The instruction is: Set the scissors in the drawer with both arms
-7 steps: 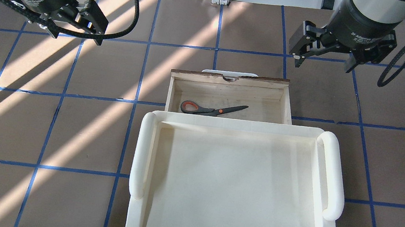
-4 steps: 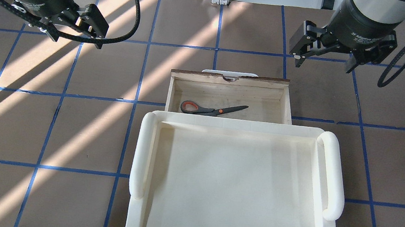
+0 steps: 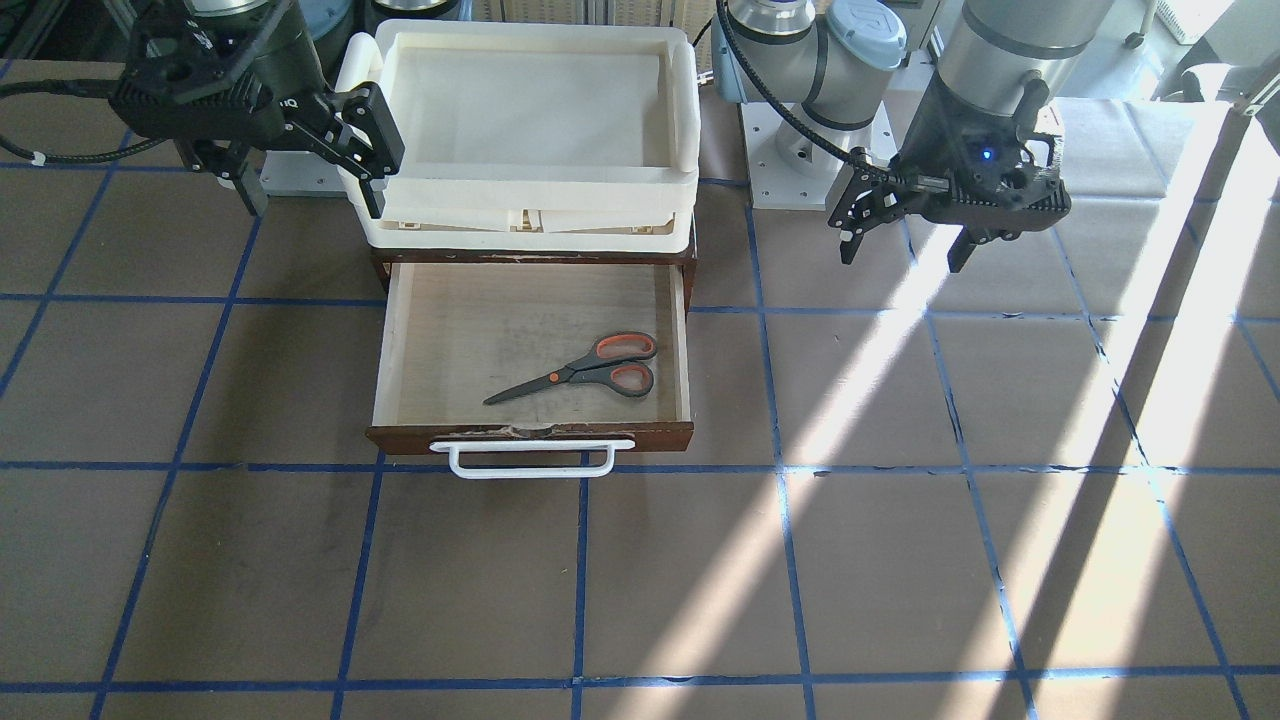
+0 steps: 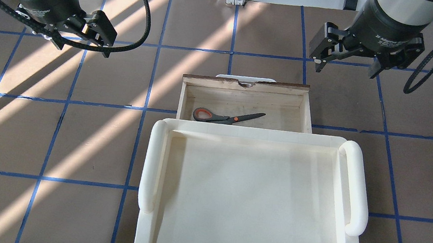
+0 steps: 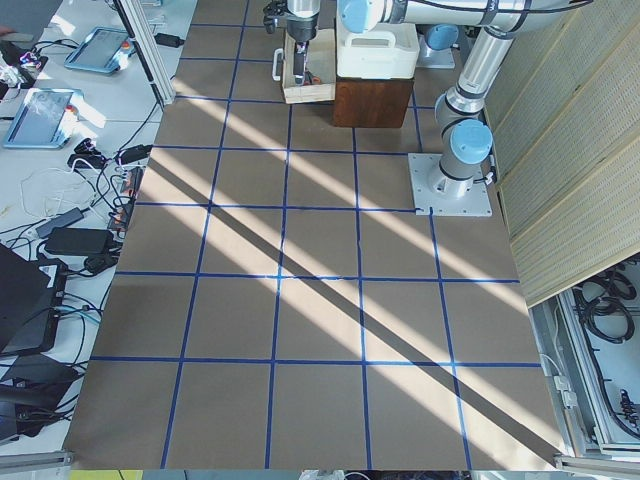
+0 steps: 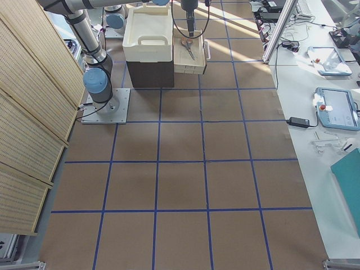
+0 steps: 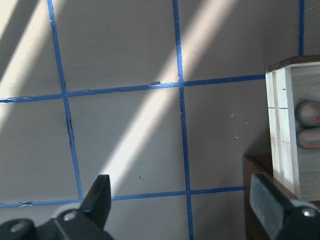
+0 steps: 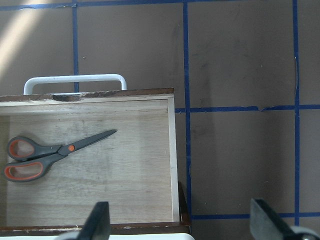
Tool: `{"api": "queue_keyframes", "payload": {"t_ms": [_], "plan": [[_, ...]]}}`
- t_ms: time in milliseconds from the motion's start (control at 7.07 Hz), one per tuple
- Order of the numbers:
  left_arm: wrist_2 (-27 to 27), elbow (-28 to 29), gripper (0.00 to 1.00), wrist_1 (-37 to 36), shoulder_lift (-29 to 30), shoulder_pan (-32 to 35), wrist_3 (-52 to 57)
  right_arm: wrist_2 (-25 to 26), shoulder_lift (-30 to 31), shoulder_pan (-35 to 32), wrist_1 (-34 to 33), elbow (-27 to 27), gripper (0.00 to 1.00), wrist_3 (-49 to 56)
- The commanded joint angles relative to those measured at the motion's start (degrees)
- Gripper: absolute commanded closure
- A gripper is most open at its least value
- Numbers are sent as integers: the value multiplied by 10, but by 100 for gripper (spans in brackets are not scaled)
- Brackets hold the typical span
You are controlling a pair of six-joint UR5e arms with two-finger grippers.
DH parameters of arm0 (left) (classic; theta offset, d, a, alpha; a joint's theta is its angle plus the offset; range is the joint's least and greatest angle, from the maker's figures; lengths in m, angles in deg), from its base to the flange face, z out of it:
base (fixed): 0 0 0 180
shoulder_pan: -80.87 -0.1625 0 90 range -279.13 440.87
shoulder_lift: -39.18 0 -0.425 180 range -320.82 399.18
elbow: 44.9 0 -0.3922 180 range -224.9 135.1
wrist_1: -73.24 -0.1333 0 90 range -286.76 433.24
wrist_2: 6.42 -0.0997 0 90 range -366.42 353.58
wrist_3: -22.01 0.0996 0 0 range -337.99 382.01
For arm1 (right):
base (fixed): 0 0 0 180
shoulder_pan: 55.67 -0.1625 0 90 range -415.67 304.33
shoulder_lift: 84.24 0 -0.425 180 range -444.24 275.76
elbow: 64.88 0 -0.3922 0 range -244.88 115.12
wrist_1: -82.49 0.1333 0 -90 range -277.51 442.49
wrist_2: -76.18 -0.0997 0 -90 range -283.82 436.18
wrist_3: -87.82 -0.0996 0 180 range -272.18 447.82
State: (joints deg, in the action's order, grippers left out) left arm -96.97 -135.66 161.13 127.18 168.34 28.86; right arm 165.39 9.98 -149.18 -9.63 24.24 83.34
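The scissors (image 3: 585,370) with orange-red and grey handles lie flat inside the open drawer (image 3: 530,433), handles toward my left side. They also show in the overhead view (image 4: 225,117) and the right wrist view (image 8: 50,155). The drawer's white bar handle (image 3: 530,460) faces away from me. My left gripper (image 4: 83,45) is open and empty, above the table well left of the drawer. My right gripper (image 4: 346,70) is open and empty, above the table past the drawer's right front corner. In the front view the left gripper (image 3: 902,258) is at the right and the right gripper (image 3: 312,205) at the left.
A large cream plastic tray (image 4: 154,159) sits on top of the brown cabinet (image 6: 149,73) that the drawer slides out of. Brown table mats with blue tape lines surround it. Cables and equipment lie beyond the table's far edge.
My left gripper has moved slightly toward me and toward the drawer. The right gripper has hardly moved. The scissors and drawer have not moved.
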Motion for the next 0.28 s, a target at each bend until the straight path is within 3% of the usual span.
{"api": "queue_keyframes", "payload": {"t_ms": [0, 141], "plan": [[-2, 0, 0, 1, 0, 0, 2, 0, 0, 0, 0, 0, 0, 1], [-2, 0, 0, 1, 0, 0, 4, 1, 0, 0, 1, 0, 0, 1]]}}
